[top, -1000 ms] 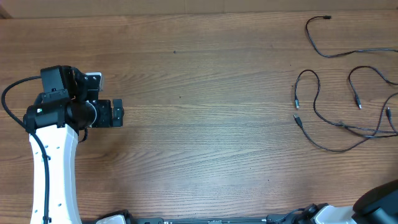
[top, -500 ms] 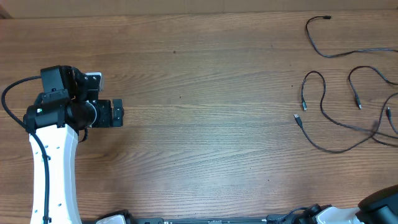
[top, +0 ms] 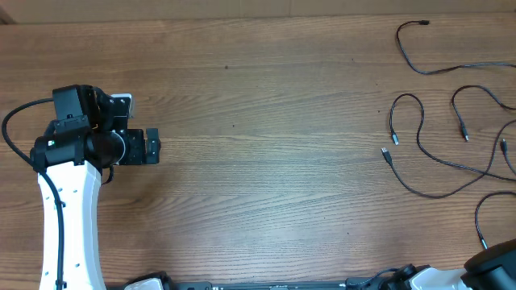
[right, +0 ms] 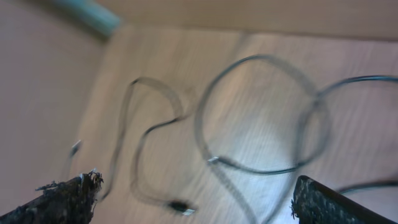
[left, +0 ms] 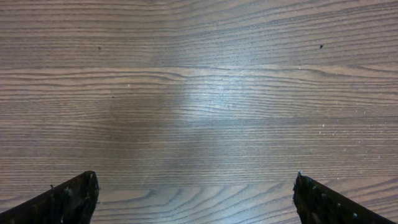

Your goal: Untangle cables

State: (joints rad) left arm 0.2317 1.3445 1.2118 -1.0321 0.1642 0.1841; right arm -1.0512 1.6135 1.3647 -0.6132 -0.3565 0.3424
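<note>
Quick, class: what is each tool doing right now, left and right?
Left tool: open, holding nothing.
Right tool: open, holding nothing; the cables lie loose beyond it.

Black cables [top: 439,195] on a brown wood-grained table [top: 266,121].

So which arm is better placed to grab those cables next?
Probably the right: the cables lie on its side, and the right gripper is open with them in its view. The left gripper sits far off over bare table.
</note>
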